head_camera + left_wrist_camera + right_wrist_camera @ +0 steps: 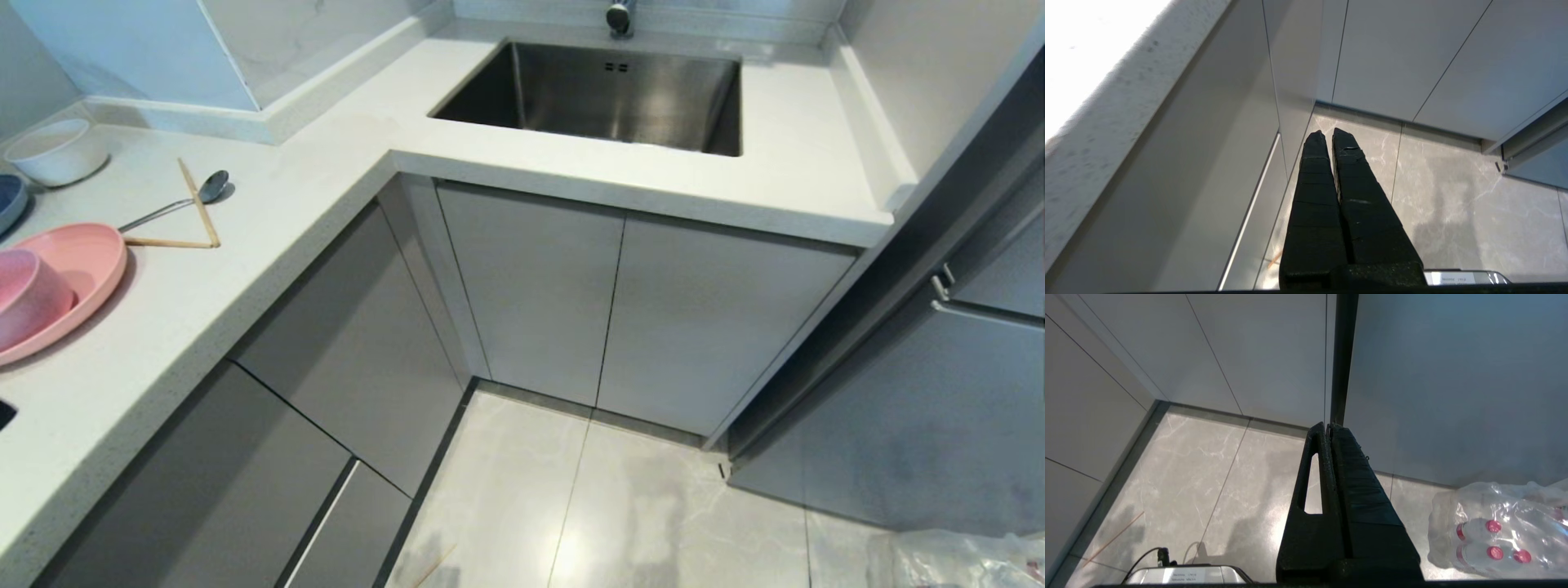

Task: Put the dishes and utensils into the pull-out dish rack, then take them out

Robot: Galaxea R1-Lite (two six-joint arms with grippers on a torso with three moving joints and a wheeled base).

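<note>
On the white counter at the left lie a pink plate (pixel 86 273) with a pink bowl (pixel 24 294) on it. Beside them are two wooden chopsticks (pixel 198 214) crossing at a corner and a silver spoon (pixel 175 202). The pull-out dish rack is out of view; only closed grey cabinet fronts (pixel 343 343) show. Neither arm is in the head view. My left gripper (pixel 1329 134) hangs shut and empty over the floor beside the cabinets. My right gripper (pixel 1327 428) also hangs shut and empty above the floor tiles.
A steel sink (pixel 604 94) sits in the counter ahead. A white bowl (pixel 57 151) and a blue dish (pixel 10 200) stand at the far left. A grey appliance door (pixel 939 408) is at the right. Wrapped water bottles (pixel 1502 535) lie on the floor.
</note>
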